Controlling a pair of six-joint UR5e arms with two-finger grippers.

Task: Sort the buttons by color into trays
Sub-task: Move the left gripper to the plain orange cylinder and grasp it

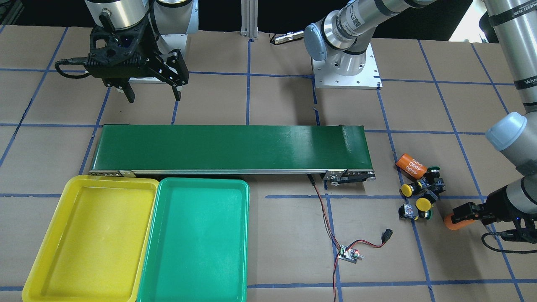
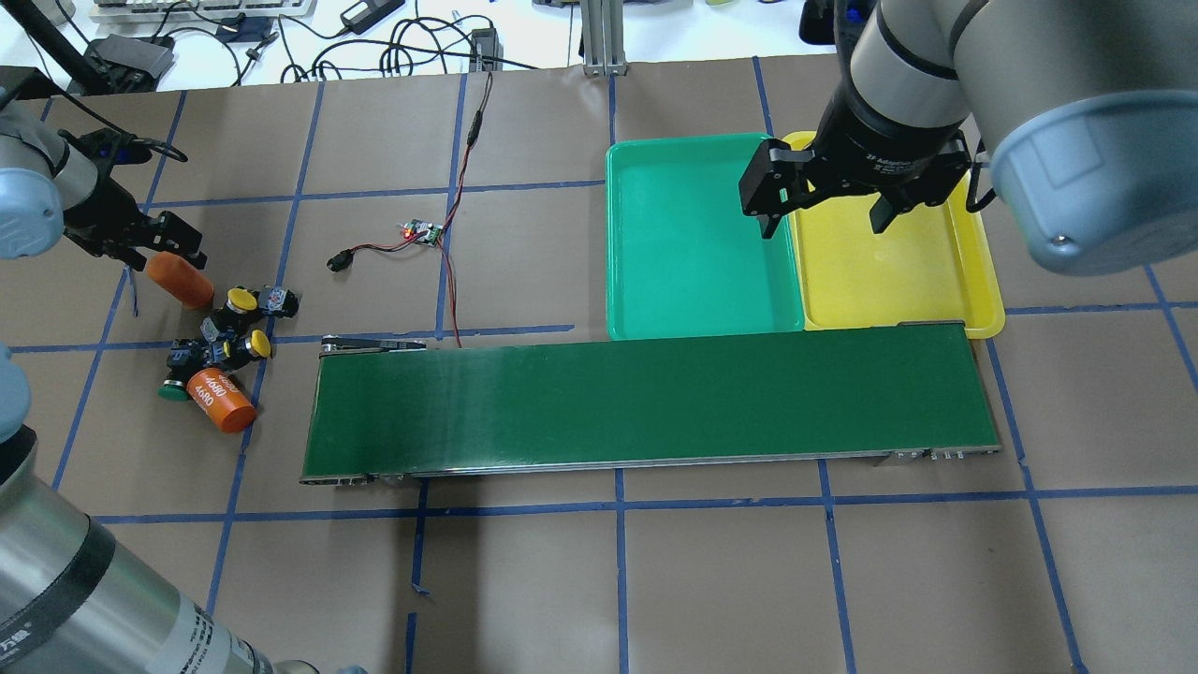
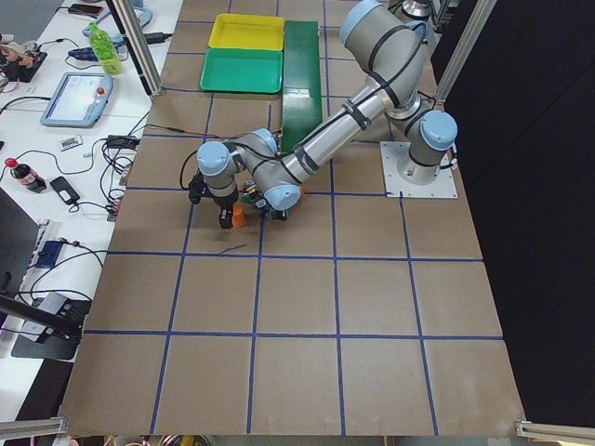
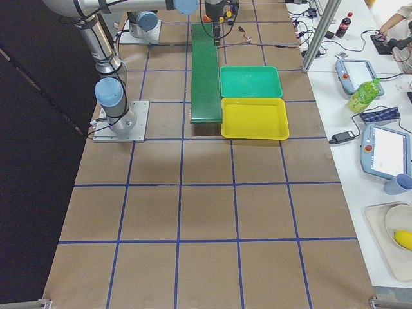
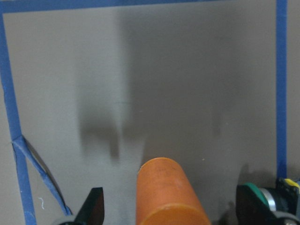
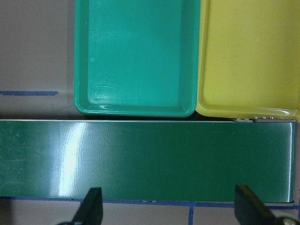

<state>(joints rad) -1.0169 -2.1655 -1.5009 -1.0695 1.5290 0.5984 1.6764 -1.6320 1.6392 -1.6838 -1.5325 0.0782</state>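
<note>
Shows left gripper (image 2: 173, 255) spread around an orange cylinder (image 2: 180, 281), not pinching it. Places four buttons (image 1: 423, 193) clustered just beside it, well apart from yellow tray (image 1: 113, 180) and green tray (image 1: 201, 180). Shows right gripper (image 1: 154, 97) spread, raised near belt (image 1: 230, 147). Reads "4680" on second orange cylinder (image 1: 411, 165).

Our blue-taped brown table (image 1: 268, 105) carries a conveyor belt (image 1: 230, 147), yellow tray (image 1: 92, 239), green tray (image 1: 195, 243), buttons (image 1: 406, 190), two orange cylinders (image 1: 411, 165) — plus a circuit board (image 1: 348, 254).
</note>
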